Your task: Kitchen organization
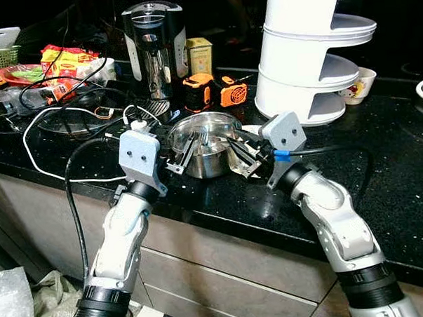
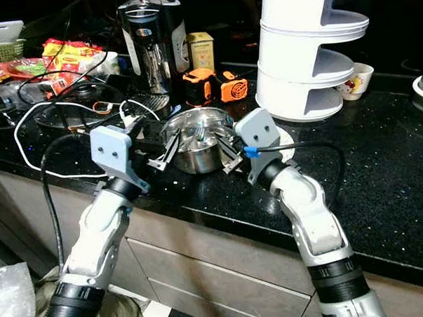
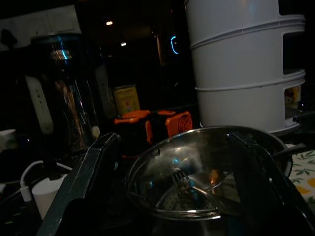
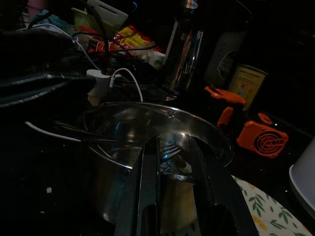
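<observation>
Both silver arms are raised from below the counter edge, elbows bent, forearms angled inward so the two grippers face each other across a stainless steel pot [image 1: 206,146].

Left gripper [image 1: 181,154]: at the pot's left side, fingers spread wide. In the left wrist view its two black fingers [image 3: 81,182] flank the pot rim, one on each side, with the pot between them; contact with the rim cannot be confirmed.

Right gripper [image 1: 241,156]: at the pot's right side, fingers [image 4: 147,189] set close together with a narrow gap, tips reaching over the near rim. Whether they pinch the rim cannot be told. A blue clip and a black cable sit at this wrist.

The pot is round, shiny and reflective, standing upright on the black speckled countertop [image 1: 380,158] between the grippers. A fork [image 3: 183,180] lies inside it, with what looks like a perforated insert at the bottom. Under the pot's right side is a white mat with a leaf print [image 4: 261,216].

Beyond the grippers: a steel and black electric kettle [image 1: 154,52], a yellow tin [image 1: 199,55], and two orange and black devices [image 1: 214,90]. Beyond the right gripper, a tall white tiered plastic rack [image 1: 312,49] with a small printed cup [image 1: 357,85] beside it. Beyond and outward of the left gripper: white cables with a charger plug [image 1: 137,124], a glass lid [image 1: 73,115], snack packets [image 1: 67,63], and a green basket [image 1: 0,55].
</observation>
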`<state>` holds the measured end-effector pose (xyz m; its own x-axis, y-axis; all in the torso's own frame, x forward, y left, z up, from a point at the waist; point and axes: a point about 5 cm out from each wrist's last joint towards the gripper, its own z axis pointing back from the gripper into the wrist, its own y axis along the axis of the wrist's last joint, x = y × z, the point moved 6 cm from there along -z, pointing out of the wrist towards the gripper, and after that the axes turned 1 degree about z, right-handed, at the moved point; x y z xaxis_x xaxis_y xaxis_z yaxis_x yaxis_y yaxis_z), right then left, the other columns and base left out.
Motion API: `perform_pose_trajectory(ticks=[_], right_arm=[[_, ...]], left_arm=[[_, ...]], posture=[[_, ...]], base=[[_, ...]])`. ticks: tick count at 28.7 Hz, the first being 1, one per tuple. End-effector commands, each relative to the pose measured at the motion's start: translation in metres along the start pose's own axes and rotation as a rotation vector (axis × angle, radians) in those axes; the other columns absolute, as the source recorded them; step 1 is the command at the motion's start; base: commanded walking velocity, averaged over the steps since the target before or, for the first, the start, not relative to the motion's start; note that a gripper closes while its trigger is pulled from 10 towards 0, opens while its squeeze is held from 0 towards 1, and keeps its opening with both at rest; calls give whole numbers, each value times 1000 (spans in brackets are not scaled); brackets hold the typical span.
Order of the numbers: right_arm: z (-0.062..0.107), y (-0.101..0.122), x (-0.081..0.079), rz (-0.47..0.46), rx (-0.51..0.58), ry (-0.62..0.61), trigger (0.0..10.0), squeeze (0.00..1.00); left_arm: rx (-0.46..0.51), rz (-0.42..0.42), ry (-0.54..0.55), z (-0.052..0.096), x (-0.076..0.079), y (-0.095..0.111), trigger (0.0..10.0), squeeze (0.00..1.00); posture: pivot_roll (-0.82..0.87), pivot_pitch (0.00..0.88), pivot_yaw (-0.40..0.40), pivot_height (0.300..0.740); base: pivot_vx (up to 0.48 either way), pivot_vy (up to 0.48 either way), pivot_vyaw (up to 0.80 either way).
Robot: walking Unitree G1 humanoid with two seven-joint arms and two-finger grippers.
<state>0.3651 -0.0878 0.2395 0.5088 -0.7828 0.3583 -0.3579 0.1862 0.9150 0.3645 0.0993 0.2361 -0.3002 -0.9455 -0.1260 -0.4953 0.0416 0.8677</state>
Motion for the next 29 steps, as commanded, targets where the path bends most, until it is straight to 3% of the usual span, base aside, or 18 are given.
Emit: perform_pose_trajectory(ticks=[1,11,21,25,29], right_arm=[[1,2,-2,-7,3,8,0,0],[2,3,-5,-13,5,16,0,0],[1,3,-5,-19,7,16,0,0],[1,3,-6,-25,7,16,0,0],[1,1,-6,-31,5,16,0,0]], left_arm=[[4,16,-19,-3,4,-4,10000,0],[-28,31,-96,-2,26,-25,10000,0],[-46,7,-118,-2,32,-35,10000,0],[-12,12,-123,-4,34,-26,10000,0],[88,41,-118,-14,39,4,10000,0]], posture=[[-48,0,-7,740],[-56,0,-6,740],[-54,0,-6,740],[-52,0,-6,740],[-47,0,-5,740]], base=[[0,0,0],[0,0,0],[0,0,0],[0,0,0],[0,0,0]])
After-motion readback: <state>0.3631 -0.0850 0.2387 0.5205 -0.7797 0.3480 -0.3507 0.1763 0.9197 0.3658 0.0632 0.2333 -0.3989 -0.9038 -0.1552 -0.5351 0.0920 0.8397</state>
